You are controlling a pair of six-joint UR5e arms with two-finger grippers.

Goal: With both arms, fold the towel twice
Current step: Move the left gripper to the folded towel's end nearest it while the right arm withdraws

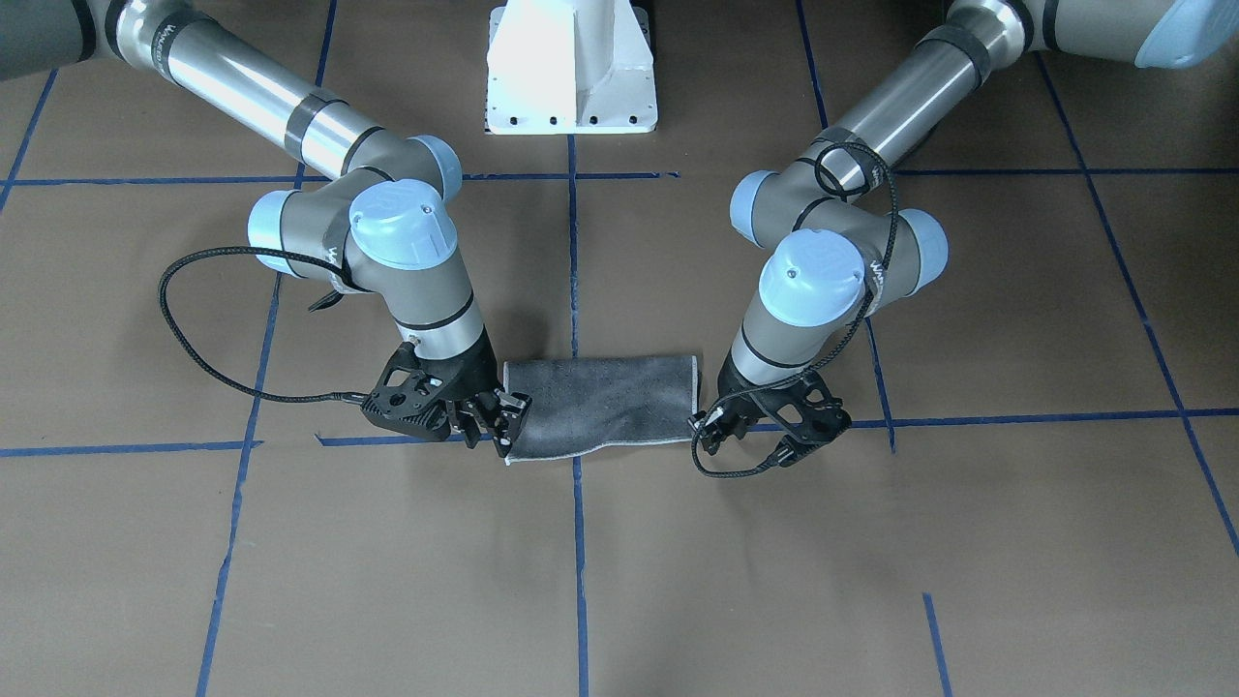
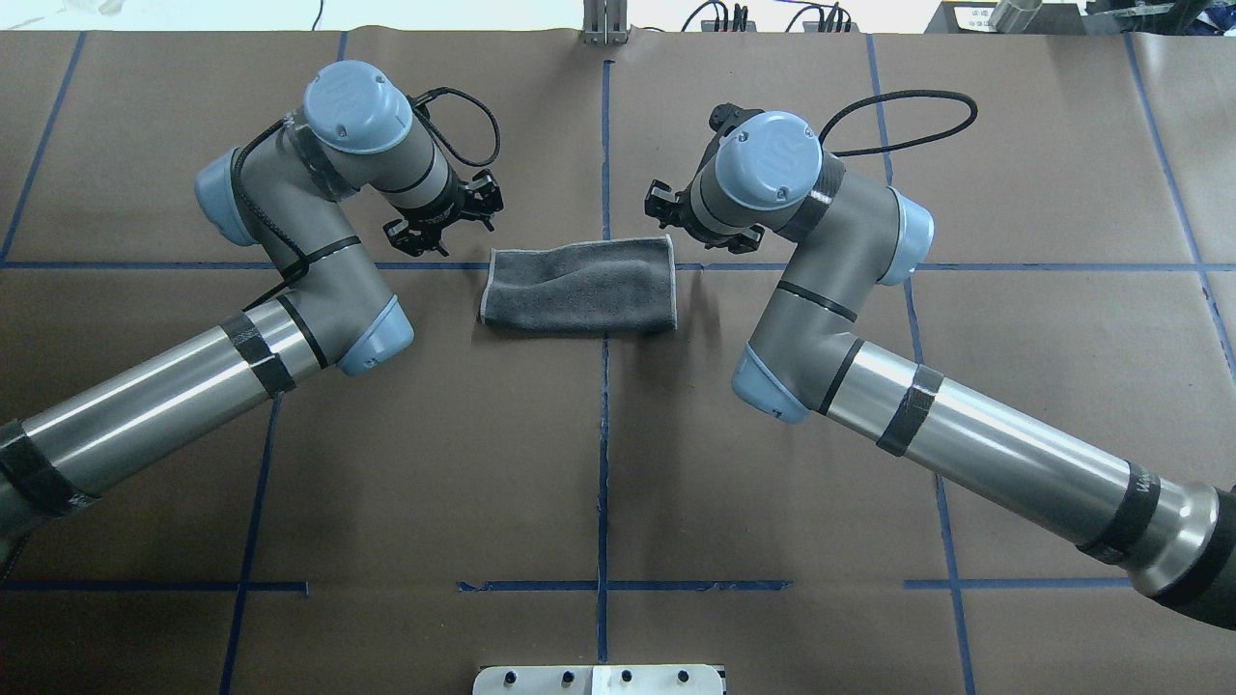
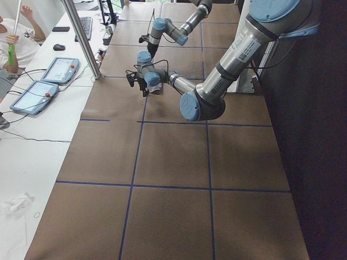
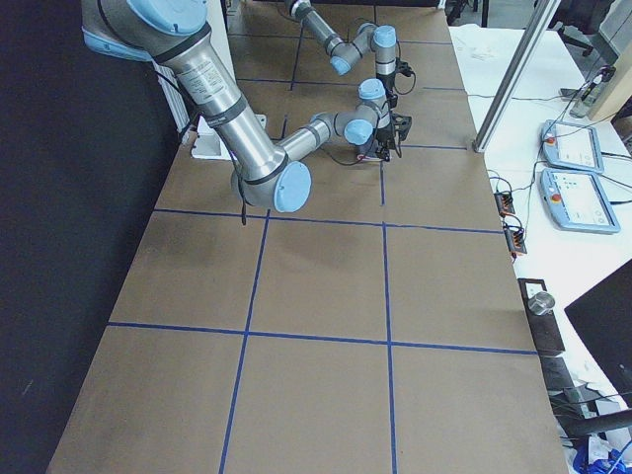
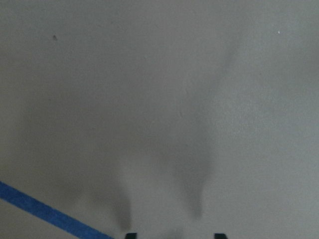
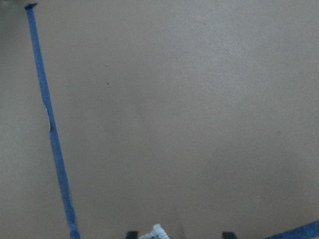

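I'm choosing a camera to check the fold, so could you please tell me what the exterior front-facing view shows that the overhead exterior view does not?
Only front-facing: the whole white pedestal base and the right end effector at a corner of the towel. Only overhead: black cables beyond the far edge of the table. Both: the folded towel, grey face up.

Open brown paper on the table (image 2: 599, 463) runs from the towel (image 2: 579, 290) back to the white pedestal base (image 1: 571, 68), and out on the far side too. Straight-down access onto the towel is open.

Short ends blocked:
- right gripper (image 1: 492, 418), fingers spread, hovers above one end
- left gripper (image 1: 711, 426), fingers spread, sits just beside the other

Right arm (image 1: 426, 290) and left arm (image 1: 803, 310) close both flanks. A black cable loop (image 1: 163, 290) bulges outward from the right wrist.
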